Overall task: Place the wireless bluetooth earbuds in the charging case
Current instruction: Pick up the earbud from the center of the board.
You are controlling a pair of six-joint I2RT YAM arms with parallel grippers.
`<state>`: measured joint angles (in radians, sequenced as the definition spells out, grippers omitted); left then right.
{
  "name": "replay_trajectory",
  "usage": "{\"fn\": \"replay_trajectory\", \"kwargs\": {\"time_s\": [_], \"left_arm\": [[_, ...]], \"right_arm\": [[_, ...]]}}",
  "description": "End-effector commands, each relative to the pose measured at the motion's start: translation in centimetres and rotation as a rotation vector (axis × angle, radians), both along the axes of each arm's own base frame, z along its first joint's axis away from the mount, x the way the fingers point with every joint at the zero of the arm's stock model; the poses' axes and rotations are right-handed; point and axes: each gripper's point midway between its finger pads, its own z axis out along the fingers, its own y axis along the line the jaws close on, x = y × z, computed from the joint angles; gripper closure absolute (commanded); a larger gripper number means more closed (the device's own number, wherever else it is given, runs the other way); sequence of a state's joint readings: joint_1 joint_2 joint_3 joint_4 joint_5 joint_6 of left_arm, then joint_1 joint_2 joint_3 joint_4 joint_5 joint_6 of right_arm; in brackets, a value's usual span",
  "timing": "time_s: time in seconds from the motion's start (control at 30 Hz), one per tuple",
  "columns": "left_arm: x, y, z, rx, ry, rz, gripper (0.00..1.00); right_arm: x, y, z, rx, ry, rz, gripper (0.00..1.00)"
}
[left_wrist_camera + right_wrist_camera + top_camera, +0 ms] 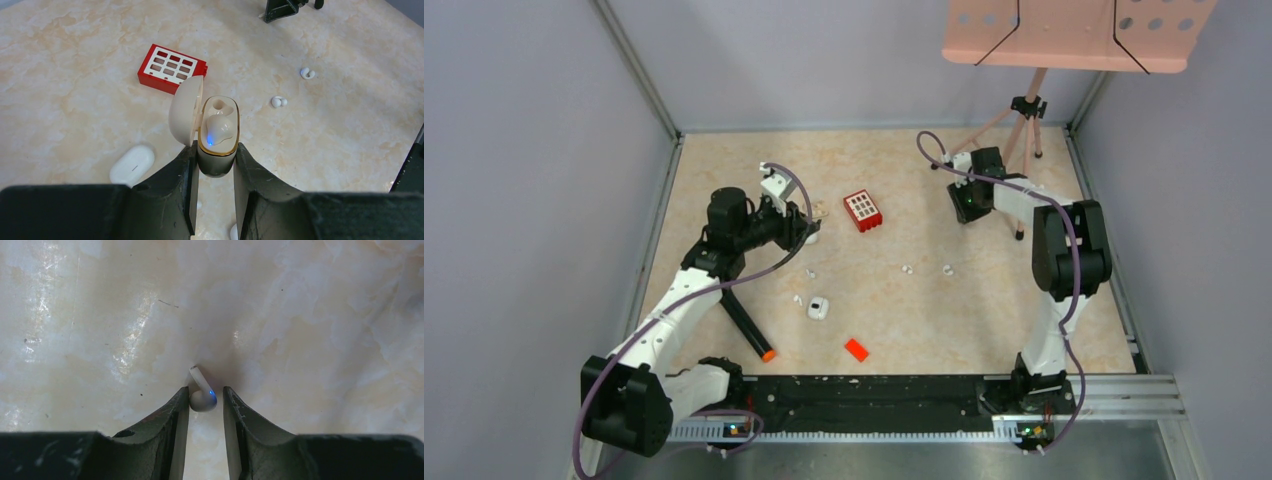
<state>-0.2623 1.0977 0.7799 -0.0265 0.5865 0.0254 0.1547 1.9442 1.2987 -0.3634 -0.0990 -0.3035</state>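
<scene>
Left gripper [216, 149] clamped the open charging case [217, 166], one earbud [219, 128] seated inside, near the red block [172, 69]. Fingers of the right gripper [204, 392] flanked a second earbud [202, 400] over the table [325, 315]; whether they pinched it could not be told.

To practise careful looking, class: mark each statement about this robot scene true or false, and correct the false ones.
1. The left gripper holds an open charging case. True.
2. Both slots of that case are empty. False: a seated earbud fills one slot; the other is empty.
3. The right gripper has a second earbud between its fingertips. True.
4. The red block rests inside the case. False: it lies on the table behind it.
</scene>
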Motion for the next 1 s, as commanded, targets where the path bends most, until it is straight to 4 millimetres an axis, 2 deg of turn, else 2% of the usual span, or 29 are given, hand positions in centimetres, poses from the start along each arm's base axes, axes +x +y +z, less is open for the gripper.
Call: {"fn": "replay_trajectory", "kwargs": {"time_s": [0.0,0.27,0.33,0.43,0.5,0.57,0.63,0.8,0.97], "left_arm": [[0.5,-0.1,2.6,-0.023,-0.084,-0.004,1.00],[0.5,-0.1,2.6,-0.028,-0.083,-0.004,1.00],[0.5,-0.2,2.7,-0.029,-0.084,-0.006,1.00],[0.5,-0.2,2.5,-0.030,-0.088,-0.009,1.00],[0.5,-0.3,2.5,-0.025,-0.104,-0.024,1.00],[0.4,-0.6,2.3,-0.012,-0.132,-0.058,1.00],[0.5,-0.9,1.9,0.008,-0.169,-0.095,1.00],[1.0,-1.9,1.0,0.097,-0.300,-0.205,1.00],[0.9,-3.4,0.8,0.165,-0.474,-0.367,1.00]], "right_arm": [[-0.7,-1.1,-1.0,-0.028,0.044,-0.018,0.69],[-1.1,-1.2,-1.1,-0.030,0.050,-0.022,0.70],[-1.1,-1.3,-1.0,-0.027,0.049,-0.023,0.75],[-1.2,-1.1,-0.3,-0.008,0.043,-0.011,0.88],[-1.2,-0.4,1.1,0.022,0.033,0.020,0.94],[-1.4,0.8,3.4,0.083,0.013,0.065,1.00],[-2.4,2.1,5.8,0.154,0.018,0.103,1.00],[-7.0,6.6,11.2,0.307,0.133,0.188,1.00],[-12.5,11.7,14.6,0.418,0.288,0.309,1.00]]}}
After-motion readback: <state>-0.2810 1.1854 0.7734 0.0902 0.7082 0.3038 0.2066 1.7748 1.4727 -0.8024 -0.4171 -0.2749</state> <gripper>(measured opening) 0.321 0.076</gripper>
